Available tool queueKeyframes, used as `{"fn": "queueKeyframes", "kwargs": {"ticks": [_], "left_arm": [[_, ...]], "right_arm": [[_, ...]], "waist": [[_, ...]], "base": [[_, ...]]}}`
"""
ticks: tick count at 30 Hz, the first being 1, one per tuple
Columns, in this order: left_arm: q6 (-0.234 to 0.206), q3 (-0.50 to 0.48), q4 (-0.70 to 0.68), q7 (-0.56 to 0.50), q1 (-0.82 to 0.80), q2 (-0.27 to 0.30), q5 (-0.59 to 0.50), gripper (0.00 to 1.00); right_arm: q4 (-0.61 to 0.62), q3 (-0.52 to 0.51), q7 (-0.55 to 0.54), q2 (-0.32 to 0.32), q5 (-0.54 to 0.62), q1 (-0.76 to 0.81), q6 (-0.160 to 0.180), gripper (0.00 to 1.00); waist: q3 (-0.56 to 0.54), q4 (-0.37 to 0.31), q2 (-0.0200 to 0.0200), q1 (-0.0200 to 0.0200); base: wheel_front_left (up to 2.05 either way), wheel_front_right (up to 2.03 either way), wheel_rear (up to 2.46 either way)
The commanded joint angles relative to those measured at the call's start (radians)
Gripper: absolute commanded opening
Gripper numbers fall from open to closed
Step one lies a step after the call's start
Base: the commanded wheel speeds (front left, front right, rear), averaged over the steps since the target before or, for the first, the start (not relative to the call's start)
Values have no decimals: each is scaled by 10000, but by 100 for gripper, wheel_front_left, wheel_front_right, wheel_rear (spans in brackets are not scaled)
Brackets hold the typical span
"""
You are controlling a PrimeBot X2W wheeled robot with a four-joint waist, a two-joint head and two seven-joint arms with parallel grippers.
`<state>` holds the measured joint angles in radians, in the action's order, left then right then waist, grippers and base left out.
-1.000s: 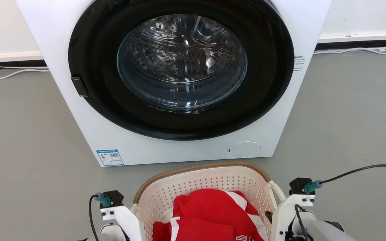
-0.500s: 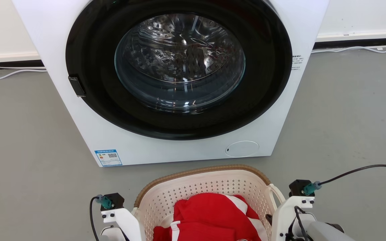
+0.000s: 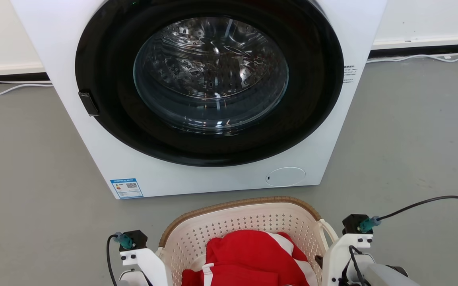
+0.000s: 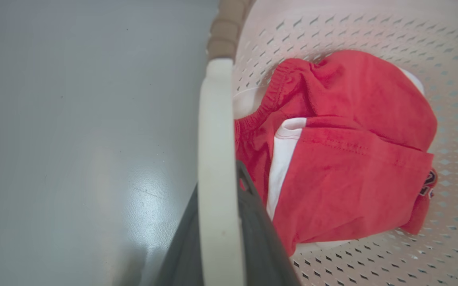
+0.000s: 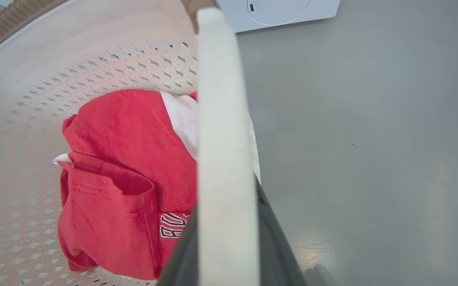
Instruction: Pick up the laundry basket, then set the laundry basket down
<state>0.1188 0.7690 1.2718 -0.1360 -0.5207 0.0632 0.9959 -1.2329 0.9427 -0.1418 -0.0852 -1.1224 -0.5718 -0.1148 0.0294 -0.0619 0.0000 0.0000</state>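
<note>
A: Entry: what has changed in the last second, noted left to right.

B: The whole head view is found shifted, so camera movement is assumed. Measured against the white front-loading washing machine [image 3: 94, 159], the left end effector [image 4: 218, 190], the small cream perforated plastic laundry basket [image 3: 237, 220] with its brown woven-look rim, and the right end effector [image 5: 227, 198] are all placed slightly lower in that view than a second ago. No change in either grip is noted.

A: End effector states?

B: The left end effector is clenched on the left white loop handle [image 4: 215, 119]; dark fingers are seen on both sides of it. The right end effector is clamped the same way on the right white loop handle [image 5: 219, 99].

A: Basket position?

B: It is held between the two arms, just in front of the washing machine's lower edge, over the grey floor [image 3: 22, 178].

A: Meaning for the task?

B: The small drop is read as possible lowering toward set-down. Whether the base is touching the floor cannot be told.

A: Counts?

B: End effectors: two. Laundry baskets: one. Loop handles: two. Red-and-white cloth bundle [image 3: 249, 254] inside the basket: one; whether it is a single piece cannot be told. Washing machines: one.
</note>
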Motion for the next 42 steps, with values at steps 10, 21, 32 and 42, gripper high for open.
{"fn": "queueKeyframes", "kwargs": {"ticks": [10, 21, 32, 42], "left_arm": [[119, -17, -30, 229, -141, 181, 218, 0], [119, 60, 22, 397, -330, 182, 382, 0], [94, 339, 92, 1309, -1182, 221, 24, 0], [-35, 444, 135, 2162, -2101, 162, -212, 0]], "right_arm": [[251, 294, 76, -23, -293, -27, -159, 0], [301, 427, 192, -76, -517, -156, -159, 0], [508, 520, 967, -287, -589, -679, -159, 0], [656, 600, 1917, -543, -591, -1217, -159, 0]], "waist": [[13, -48, 0, 0], [312, -72, 0, 0], [1638, -9, 0, 0], [3164, 151, 0, 0]], "base": [[0, 0, 0], [0, 0, 0], [0, 0, 0], [0, 0, 0]]}}
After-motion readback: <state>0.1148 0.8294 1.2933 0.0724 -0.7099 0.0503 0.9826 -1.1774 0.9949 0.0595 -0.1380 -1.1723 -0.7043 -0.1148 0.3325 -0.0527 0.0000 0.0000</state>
